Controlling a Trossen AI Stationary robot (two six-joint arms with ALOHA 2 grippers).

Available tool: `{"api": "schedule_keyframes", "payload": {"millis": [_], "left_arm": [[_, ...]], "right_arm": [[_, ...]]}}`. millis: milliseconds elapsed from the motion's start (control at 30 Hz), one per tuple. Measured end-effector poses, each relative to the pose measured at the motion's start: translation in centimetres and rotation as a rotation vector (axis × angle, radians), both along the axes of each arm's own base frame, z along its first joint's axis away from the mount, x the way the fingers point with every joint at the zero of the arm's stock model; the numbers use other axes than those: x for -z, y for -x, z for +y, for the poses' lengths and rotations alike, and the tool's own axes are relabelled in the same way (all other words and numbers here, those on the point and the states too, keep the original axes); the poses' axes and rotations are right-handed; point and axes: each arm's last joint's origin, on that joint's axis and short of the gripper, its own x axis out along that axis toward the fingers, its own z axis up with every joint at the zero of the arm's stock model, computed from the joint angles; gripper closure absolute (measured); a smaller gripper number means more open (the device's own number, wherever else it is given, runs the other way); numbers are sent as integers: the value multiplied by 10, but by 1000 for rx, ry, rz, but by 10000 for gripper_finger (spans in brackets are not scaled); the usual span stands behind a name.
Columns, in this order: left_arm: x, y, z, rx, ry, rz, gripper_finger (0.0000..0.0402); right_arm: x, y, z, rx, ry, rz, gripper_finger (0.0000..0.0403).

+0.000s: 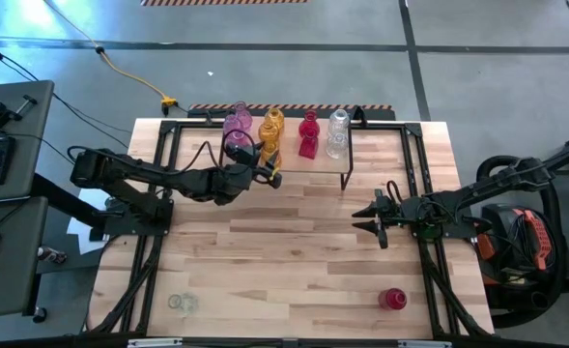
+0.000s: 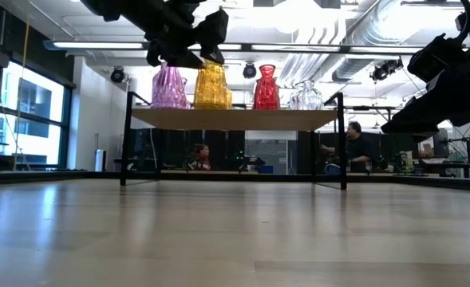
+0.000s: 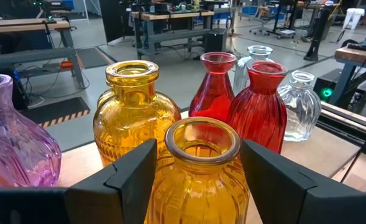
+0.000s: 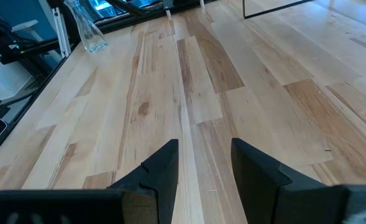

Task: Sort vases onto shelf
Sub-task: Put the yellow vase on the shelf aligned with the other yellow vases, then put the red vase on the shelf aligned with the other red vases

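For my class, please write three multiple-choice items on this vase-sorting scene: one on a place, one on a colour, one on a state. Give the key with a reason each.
1. Where does the pink vase off the shelf stand?
A. near table edge, right arm's side
B. under the shelf
C. beside the keyboard

2. What colour is the vase between the left end effector fingers?
A. clear
B. yellow-amber
C. red

3. What is the right end effector doing?
A. gripping a clear vase
B. pressing on the shelf
C. open and empty above the table

Key: A, the high view shows it there; B, the left wrist view shows amber glass; C, only bare wood shows between its fingers.
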Motion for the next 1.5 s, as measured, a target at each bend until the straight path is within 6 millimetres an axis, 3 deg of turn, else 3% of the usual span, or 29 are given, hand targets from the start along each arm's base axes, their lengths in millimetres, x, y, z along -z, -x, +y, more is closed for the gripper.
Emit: {"api": "schedule_keyframes", "payload": {"millis": [1167, 1500], "left_arm": [[-3, -1, -2, 4, -28, -15, 159], [-3, -1, -1, -12, -42, -3, 118]], "right_arm": [[0, 0, 0, 0, 0, 0, 272], [0, 0, 0, 0, 0, 0, 272]]}}
